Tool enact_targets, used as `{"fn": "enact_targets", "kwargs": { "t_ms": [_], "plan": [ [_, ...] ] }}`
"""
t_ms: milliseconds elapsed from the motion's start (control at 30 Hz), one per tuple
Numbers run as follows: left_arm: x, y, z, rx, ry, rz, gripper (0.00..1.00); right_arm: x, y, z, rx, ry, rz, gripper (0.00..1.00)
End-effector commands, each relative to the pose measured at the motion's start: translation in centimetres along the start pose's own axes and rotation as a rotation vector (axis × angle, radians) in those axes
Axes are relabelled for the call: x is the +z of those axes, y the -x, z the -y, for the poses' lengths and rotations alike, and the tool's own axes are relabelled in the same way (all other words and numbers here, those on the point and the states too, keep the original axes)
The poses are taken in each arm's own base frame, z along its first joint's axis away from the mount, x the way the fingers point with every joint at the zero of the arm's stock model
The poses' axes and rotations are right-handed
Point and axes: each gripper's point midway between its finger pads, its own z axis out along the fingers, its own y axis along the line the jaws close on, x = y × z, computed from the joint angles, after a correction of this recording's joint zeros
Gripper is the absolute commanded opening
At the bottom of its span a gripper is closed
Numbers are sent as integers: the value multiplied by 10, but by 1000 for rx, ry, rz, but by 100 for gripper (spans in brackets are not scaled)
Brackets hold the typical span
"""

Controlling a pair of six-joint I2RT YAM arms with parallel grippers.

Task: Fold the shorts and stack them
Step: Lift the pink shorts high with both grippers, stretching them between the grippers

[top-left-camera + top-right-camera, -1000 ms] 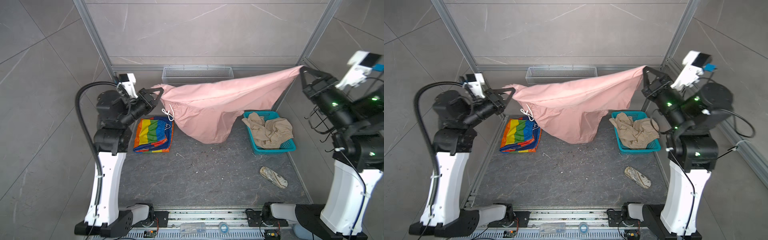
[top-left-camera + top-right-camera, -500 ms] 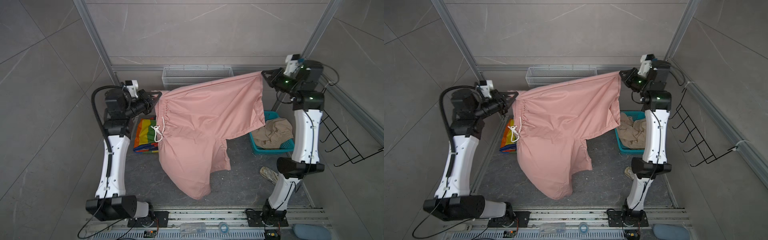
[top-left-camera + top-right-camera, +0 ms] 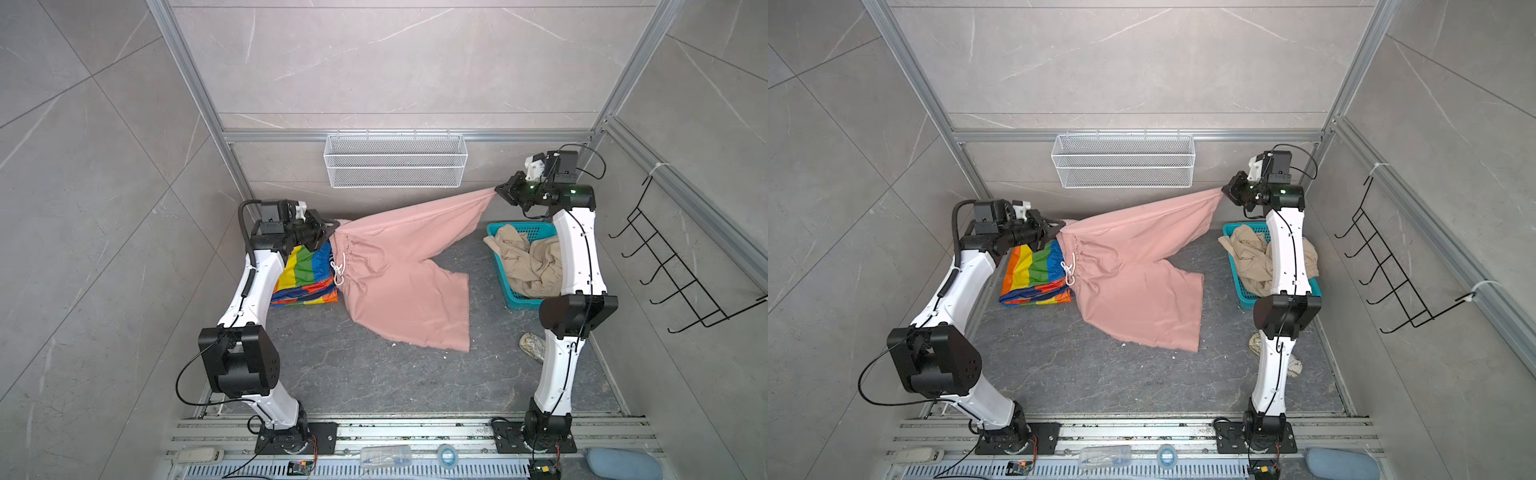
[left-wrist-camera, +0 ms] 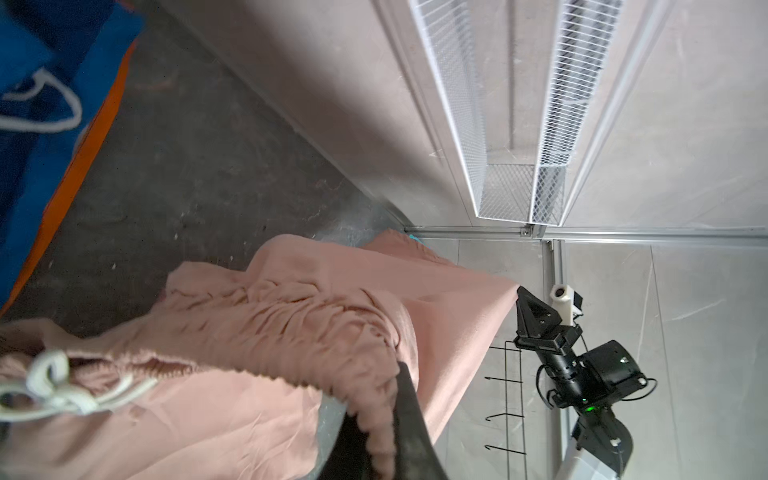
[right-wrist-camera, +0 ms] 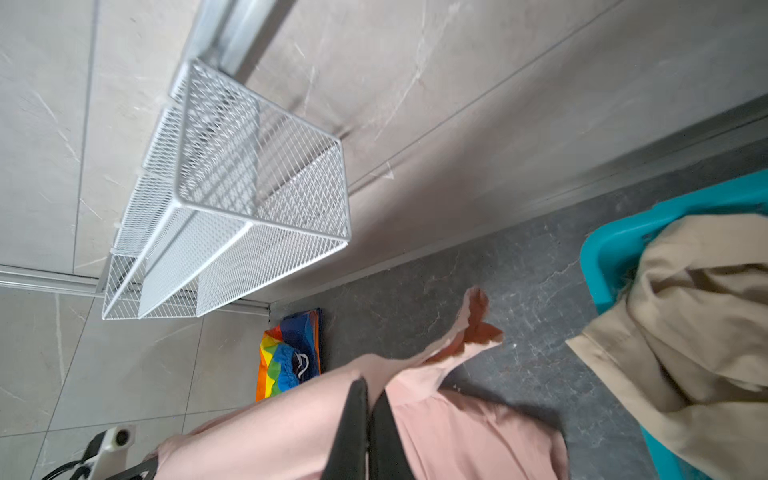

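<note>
Item: dusty pink shorts [image 3: 399, 274], stretched between both grips. Waistband clamped in left gripper [image 3: 333, 225]; leg hem pinched in right gripper [image 3: 497, 192]. Risk: hem judged liable to be pulled from the fingers if tension is raised.

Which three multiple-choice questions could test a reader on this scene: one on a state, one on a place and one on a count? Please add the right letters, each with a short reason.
1. The pink shorts are: A folded flat; B stretched between the left hand and the right hand; C crumpled in a heap.
2. The beige shorts lie: A in the teal basket; B on the pink shorts; C in the right hand.
3. Pairs of shorts in view: A two; B three; C four.

1 B: each shut hand pinches one end.
2 A: they are bunched inside its walls.
3 B: pink, beige and the rainbow shorts.
</note>
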Motion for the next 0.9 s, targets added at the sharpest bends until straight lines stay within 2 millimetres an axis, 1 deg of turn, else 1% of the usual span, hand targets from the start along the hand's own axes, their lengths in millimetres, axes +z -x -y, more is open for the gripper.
{"fn": "enact_targets", "kwargs": {
  "t_ms": [0,33,133,233,300,433,500,533,600,633,667,733,800,833,867],
  "plan": [
    [-8,11,8,98,37,62,0,-50,42,-17,-79,-27,199,0],
    [-5,9,3,87,42,55,0,-50,39,-14,-78,-34,195,0],
    [3,1,-9,60,44,30,0,-59,38,-13,-101,-55,214,0],
    [12,-10,-15,60,46,4,0,-70,37,-12,-133,-91,229,0],
    [18,-16,-20,51,51,-16,0,-74,35,-13,-131,-90,230,0],
    [24,-20,-21,50,51,-28,0,-74,26,-8,-101,-83,222,0],
    [23,-23,-17,62,43,-28,0,-76,22,-9,-88,-71,222,0],
    [22,-24,-11,74,30,-30,0,-78,21,-11,-86,-60,224,0],
    [15,-30,10,121,-13,-29,0,-90,22,-23,-89,-29,244,0],
    [9,-32,25,147,-37,-21,0,-97,23,-30,-95,-9,257,0],
    [0,-35,42,176,-67,-10,0,-110,26,-43,-110,24,280,0],
    [-21,-42,80,234,-130,15,0,-141,32,-73,-142,97,331,0],
    [-53,-52,123,308,-197,59,0,-188,36,-114,-197,200,403,0],
    [-66,-57,139,338,-214,80,0,-209,36,-130,-221,242,435,0],
    [-84,-63,157,371,-239,105,0,-235,35,-148,-251,287,477,0]
  ]
}}
